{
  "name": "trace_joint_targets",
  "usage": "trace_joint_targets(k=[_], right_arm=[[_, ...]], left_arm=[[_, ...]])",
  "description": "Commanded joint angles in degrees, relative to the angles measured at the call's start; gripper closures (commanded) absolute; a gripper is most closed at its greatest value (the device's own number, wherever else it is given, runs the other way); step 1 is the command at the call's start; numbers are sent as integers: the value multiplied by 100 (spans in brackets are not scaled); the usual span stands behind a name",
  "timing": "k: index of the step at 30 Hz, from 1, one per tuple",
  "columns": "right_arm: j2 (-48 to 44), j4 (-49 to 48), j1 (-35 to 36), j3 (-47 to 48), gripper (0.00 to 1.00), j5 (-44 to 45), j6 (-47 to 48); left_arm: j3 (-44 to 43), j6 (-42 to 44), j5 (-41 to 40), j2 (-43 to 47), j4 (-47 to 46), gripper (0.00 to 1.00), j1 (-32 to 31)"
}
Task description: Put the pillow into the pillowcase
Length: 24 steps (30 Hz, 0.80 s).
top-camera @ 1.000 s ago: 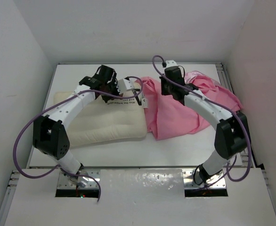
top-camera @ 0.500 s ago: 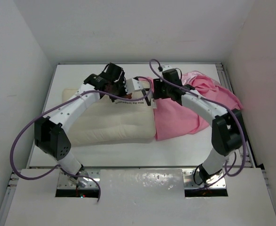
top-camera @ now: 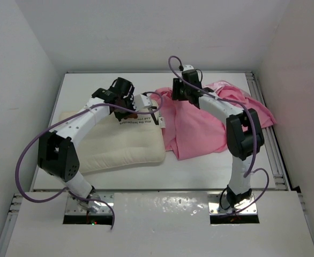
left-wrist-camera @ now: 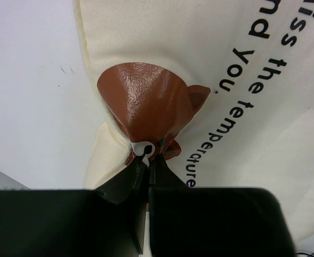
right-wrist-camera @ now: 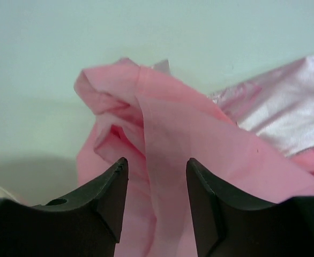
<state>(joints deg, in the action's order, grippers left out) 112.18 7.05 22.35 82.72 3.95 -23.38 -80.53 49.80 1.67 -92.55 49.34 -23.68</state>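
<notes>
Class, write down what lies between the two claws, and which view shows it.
The top view shows it: the far right corner of the pillow and the bunched left edge of the pillowcase lie between the left claw and the right claw.

Top cam: cream-white rectangular pillow point(top-camera: 122, 144) lies on the left half of the white desk point(top-camera: 200, 171), long side left-right, with a line of black print along its far edge. Crumpled pink satin pillowcase point(top-camera: 200, 128) is on the right half, its left edge right against the pillow's right end; the pillow is not inside it. Left arm reaches over the pillow, left claw point(top-camera: 127, 104) down at the far edge by the print, jaws hidden under the wrist. Right arm is folded over the pillowcase, right claw point(top-camera: 177, 92) at its far-left corner, opening not readable here. Plain white walls point(top-camera: 28, 53) on three sides.
</notes>
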Motion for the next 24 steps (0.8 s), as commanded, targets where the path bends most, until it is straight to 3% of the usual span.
trace_joint_targets(k=[1,8,16,18,19,21,24], right_arm=[[137,-432,6,438,52,62,-27],[708,-12,-38,1026,52,238,79],[594,-63,-64,605,61,344,158],[656,-28,-64,588,70,440,167],[656,-2,-81,596,82,475,175],[586,86,-82,596,98,616,184],[367,25,-82,482,100,695,281]], left_arm=[[-103,-155,79,335,-197,100,39],[-77,-102,53,308,-276,100,57],[-77,-155,149,273,-364,100,65],[-94,-155,158,273,-373,100,66],[-103,-164,158,273,-373,100,65],[-121,-172,149,264,-364,100,66],[-121,-172,176,282,-355,100,74]])
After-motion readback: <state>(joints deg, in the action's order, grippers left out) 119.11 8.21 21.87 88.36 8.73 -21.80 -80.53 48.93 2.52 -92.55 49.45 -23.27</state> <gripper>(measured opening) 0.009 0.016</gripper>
